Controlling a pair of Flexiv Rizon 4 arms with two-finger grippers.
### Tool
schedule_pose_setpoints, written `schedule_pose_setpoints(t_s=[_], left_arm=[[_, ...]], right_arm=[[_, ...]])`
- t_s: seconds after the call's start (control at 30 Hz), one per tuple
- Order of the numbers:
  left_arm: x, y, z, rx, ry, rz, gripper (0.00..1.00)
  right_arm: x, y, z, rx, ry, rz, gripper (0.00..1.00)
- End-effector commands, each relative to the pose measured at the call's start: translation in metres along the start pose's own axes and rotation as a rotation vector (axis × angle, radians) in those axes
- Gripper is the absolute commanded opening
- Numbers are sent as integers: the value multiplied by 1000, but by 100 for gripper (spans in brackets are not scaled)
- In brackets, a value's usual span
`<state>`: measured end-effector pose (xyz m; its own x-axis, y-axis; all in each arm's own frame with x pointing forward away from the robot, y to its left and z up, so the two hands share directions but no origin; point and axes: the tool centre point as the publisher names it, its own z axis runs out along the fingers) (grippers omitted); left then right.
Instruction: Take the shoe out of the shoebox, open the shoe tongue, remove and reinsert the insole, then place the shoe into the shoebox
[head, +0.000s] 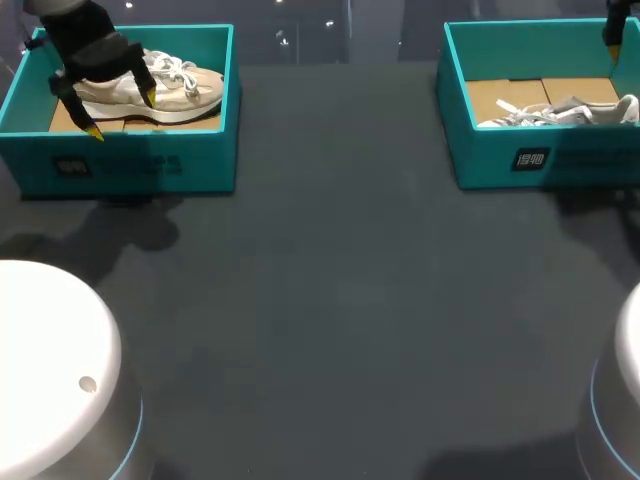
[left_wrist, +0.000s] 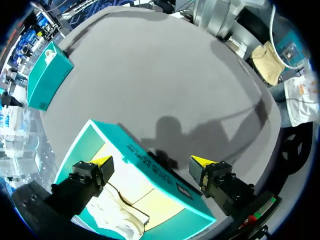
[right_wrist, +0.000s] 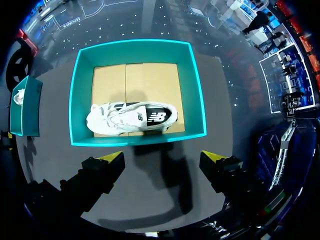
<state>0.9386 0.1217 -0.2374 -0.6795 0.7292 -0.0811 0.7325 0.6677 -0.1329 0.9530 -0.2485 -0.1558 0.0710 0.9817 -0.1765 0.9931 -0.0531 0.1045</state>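
Observation:
A beige and white shoe (head: 150, 88) lies in the teal shoebox (head: 130, 165) at the far left. My left gripper (head: 121, 113) hangs open over this box, one finger above the shoe's middle and the other over the box's front wall (left_wrist: 150, 165). Under it the shoe (left_wrist: 120, 216) shows partly. A second teal shoebox (head: 540, 160) at the far right holds a white and grey shoe (head: 565, 112). My right gripper (right_wrist: 163, 156) is open above the table just outside that box (right_wrist: 137, 140), with the shoe (right_wrist: 132, 118) ahead of it. In the head view only its edge (head: 612, 38) shows.
Dark grey table (head: 330, 300) stretches between the two boxes. The white bases of my arms (head: 45, 370) stand at the near left and near right corners. Both boxes have brown cardboard floors (right_wrist: 140, 82).

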Motion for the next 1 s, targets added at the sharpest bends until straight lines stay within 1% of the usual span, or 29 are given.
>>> schedule_pose_setpoints(t_s=[0.03,0.13,0.2,0.7,0.77,0.8,0.87,0.93,1.0], left_arm=[[-18,52,-11,17,52,42,100],[-25,80,-20,-3,59,89,100],[-27,102,-26,-13,68,176,100],[-27,102,-26,-13,68,176,100],[-23,103,-21,-52,60,217,100],[-23,106,-20,-57,65,217,100],[-21,114,-14,-98,70,236,100],[-22,126,-11,-94,96,254,100],[-23,140,-10,-112,104,248,100]], right_arm=[[0,0,0,0,0,0,100],[0,0,0,0,0,0,100],[0,0,0,0,0,0,100],[0,0,0,0,0,0,100],[0,0,0,0,0,0,100],[0,0,0,0,0,0,100],[0,0,0,0,0,0,100],[0,0,0,0,0,0,100],[0,0,0,0,0,0,100]])
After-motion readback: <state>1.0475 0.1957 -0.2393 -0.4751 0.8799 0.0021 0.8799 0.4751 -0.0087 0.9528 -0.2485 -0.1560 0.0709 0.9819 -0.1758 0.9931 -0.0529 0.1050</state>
